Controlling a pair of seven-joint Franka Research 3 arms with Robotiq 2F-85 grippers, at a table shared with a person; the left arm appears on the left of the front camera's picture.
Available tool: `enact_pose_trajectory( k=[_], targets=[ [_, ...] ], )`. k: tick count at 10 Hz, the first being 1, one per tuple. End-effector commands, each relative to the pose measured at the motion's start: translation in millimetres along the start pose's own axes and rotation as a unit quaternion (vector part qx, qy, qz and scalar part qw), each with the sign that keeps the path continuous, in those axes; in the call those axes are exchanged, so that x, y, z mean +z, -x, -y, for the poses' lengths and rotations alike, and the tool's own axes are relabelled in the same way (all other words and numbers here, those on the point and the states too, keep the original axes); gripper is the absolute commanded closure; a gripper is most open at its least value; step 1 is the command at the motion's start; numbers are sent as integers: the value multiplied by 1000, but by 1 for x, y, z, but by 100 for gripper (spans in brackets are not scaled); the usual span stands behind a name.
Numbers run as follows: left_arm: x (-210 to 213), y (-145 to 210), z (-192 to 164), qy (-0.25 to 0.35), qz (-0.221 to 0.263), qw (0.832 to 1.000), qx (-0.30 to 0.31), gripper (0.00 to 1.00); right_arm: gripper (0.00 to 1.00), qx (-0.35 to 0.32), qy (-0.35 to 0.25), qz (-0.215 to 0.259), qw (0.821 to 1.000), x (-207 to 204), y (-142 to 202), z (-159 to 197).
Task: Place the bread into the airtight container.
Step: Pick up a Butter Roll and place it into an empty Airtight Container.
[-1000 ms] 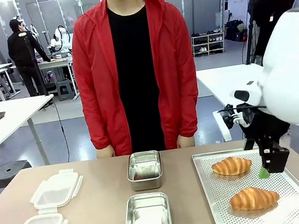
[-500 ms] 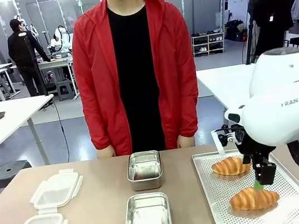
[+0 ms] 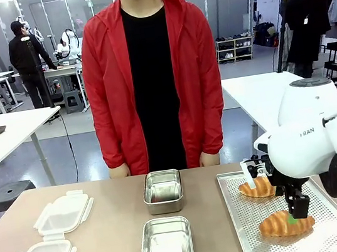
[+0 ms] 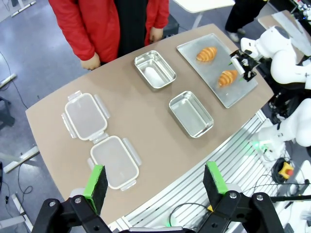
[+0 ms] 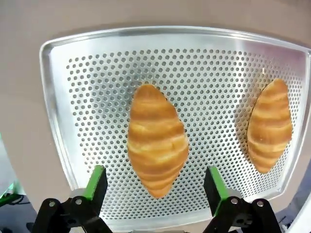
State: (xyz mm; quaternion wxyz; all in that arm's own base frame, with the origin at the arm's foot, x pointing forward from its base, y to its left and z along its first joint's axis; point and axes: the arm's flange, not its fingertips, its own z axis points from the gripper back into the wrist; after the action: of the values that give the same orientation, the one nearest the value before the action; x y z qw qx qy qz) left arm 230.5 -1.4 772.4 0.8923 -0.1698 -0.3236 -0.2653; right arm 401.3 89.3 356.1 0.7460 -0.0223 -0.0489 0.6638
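Only "FRAN" can be read, on the right arm's white casing (image 3: 314, 142), above the near croissant (image 3: 272, 226).

The front camera sits well above the robot's edge of the brown rectangular table (image 3: 109, 236), facing somewhat down across it toward the person in the red jacket (image 3: 151, 71) on the far side. The left wrist camera hangs high and well back, looking down at a slant on the whole tabletop, with that person at the picture's top. The right wrist camera looks straight down from close above the perforated silver metal baking tray (image 5: 97, 73). All 3 views share this tray and its 2 golden croissants (image 5: 157, 141) (image 5: 269, 126); the first 2 also share the table.
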Motion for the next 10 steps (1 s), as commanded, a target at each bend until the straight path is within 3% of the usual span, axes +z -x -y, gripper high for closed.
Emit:
enact_pose_trajectory(
  k=[1, 8, 9, 10],
  targets=[
    [0, 0, 1, 8, 1, 1000, -7, 0, 0, 16, -11, 25, 1000, -30, 26, -39],
    [0, 0, 1, 8, 1, 1000, -7, 0, 0, 7, -13, -7, 1000, -69, 26, -35],
    [0, 0, 1, 8, 1, 1000, -7, 0, 6, 8, -16, -5, 1000, -74, 26, -35],
    [0, 0, 1, 8, 1, 1000, -7, 0, 19, 7, -16, -4, 1000, -76, 25, -36]
  ],
)
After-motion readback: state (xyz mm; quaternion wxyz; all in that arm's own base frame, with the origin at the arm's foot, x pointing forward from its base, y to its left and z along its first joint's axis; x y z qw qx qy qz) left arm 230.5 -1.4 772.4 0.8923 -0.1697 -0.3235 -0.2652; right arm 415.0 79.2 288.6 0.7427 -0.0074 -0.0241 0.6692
